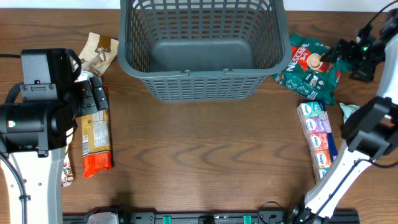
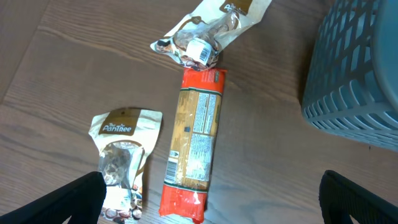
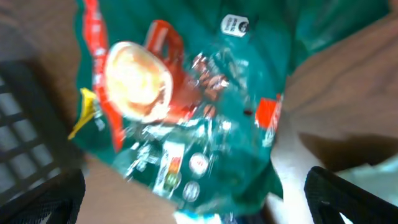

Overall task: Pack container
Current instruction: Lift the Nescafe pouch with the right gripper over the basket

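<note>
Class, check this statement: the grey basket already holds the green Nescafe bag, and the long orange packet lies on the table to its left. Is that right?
Not quite. The container holds nothing; the green Nescafe bag lies on the table just outside its right wall. The long orange packet does lie on the table to its left. The overhead view shows this.

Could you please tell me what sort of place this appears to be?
Probably a robot lab workbench: a wood-grain table, a left arm and right arm mounted at it, and snack packets staged beside an empty grey basket.
</note>
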